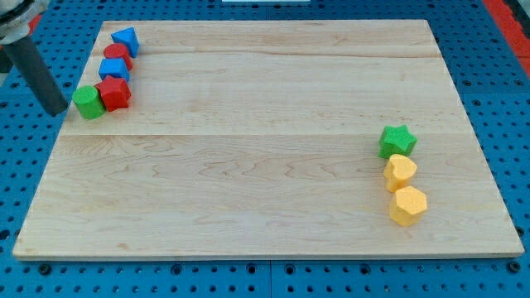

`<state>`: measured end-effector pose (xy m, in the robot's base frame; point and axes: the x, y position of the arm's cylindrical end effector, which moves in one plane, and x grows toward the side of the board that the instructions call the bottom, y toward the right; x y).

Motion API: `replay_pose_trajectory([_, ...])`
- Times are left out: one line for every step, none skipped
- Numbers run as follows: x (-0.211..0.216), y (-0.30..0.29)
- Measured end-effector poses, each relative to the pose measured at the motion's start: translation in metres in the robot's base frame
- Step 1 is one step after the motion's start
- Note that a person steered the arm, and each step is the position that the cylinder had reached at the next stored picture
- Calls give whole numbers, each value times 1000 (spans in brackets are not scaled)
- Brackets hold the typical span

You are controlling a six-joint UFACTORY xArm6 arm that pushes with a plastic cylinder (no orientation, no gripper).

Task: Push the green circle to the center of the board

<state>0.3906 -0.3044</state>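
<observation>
The green circle point(88, 103) sits at the left edge of the wooden board point(265, 165), near the view's top left. It touches a red star point(114, 93) on its right. My tip point(56, 111) is the lower end of the dark rod, just left of the green circle and off the board's left edge, a small gap away.
Above the red star a blue block point(114, 69), a red circle point(118, 55) and a blue triangle point(126, 40) form a tight row. At the right a green star point(397, 141) stands above two yellow blocks point(400, 172) point(408, 204). Blue perforated table surrounds the board.
</observation>
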Motion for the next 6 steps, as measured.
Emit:
replay_pose_trajectory([-12,0])
replay_pose_trajectory([-16,0])
replay_pose_trajectory([-15,22])
replay_pose_trajectory([6,38])
replay_pose_trajectory([13,69])
replay_pose_trajectory([19,102])
